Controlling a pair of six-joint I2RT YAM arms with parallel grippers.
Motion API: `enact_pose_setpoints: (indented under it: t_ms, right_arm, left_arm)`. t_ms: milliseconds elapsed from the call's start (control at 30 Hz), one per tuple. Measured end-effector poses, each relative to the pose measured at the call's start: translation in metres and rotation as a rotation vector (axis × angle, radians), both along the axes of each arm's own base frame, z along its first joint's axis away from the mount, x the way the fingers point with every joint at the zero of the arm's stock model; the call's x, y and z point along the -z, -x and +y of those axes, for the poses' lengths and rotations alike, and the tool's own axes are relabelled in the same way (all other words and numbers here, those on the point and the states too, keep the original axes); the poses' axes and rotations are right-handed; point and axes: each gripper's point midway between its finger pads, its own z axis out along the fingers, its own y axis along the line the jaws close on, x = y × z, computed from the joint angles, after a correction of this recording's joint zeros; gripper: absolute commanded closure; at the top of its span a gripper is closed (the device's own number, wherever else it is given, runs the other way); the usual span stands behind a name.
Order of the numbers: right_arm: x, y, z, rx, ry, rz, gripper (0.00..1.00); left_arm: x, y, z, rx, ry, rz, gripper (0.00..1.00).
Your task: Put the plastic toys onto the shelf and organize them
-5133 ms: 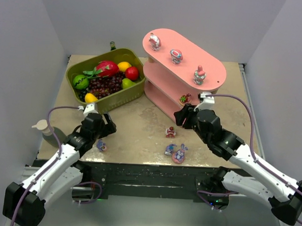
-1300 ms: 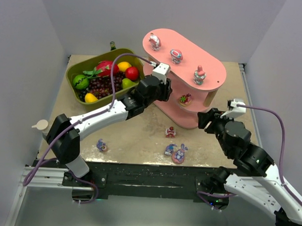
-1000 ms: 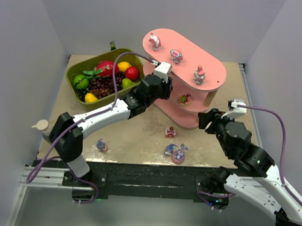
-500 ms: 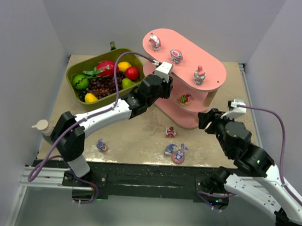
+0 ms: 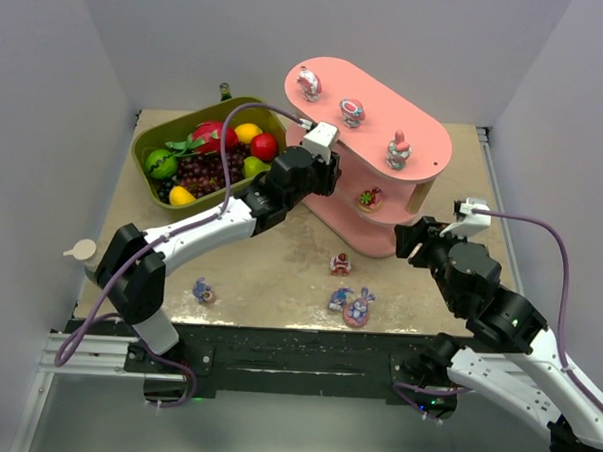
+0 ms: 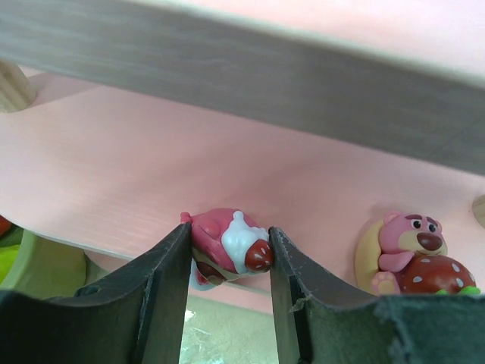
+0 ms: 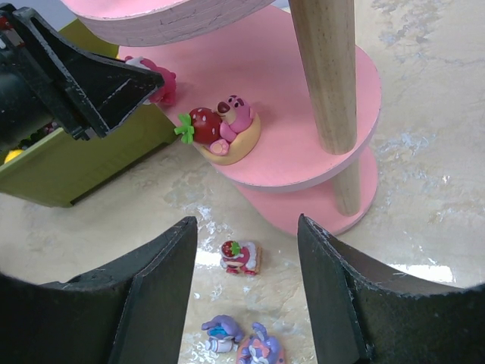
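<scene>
The left tool (image 6: 229, 241) is gripping a pink figurine (image 6: 226, 244) at the shelf (image 6: 136, 163) middle board's edge. The right tool (image 7: 246, 224) is hovering, jaws apart.

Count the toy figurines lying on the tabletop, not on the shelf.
4: a blue figurine near-left, a red figurine before the shelf, a purple figurine beside a bunny figurine near the front edge. Others may be hidden.

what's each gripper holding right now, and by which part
The left gripper pinches a small glossy pink-and-white figurine by its two sides, at the pink shelf's middle board. The right gripper is open, empty.
</scene>
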Motion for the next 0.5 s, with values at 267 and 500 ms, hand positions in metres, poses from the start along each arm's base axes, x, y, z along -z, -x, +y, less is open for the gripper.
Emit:
enact_pose_setpoints:
  t_ms: [267,500]
  right_arm:
    - [0.002,-0.001,0.001,0.000,0.005,0.005,0.41]
    - [0.003,-0.002,0.002,0.000,0.011,0.012,0.41]
  left_arm:
    - [0.000,-0.006,0.016,0.017,0.017,0.011,0.67]
    - [0.000,-0.005,0.015,0.044,0.026,0.019,0.59]
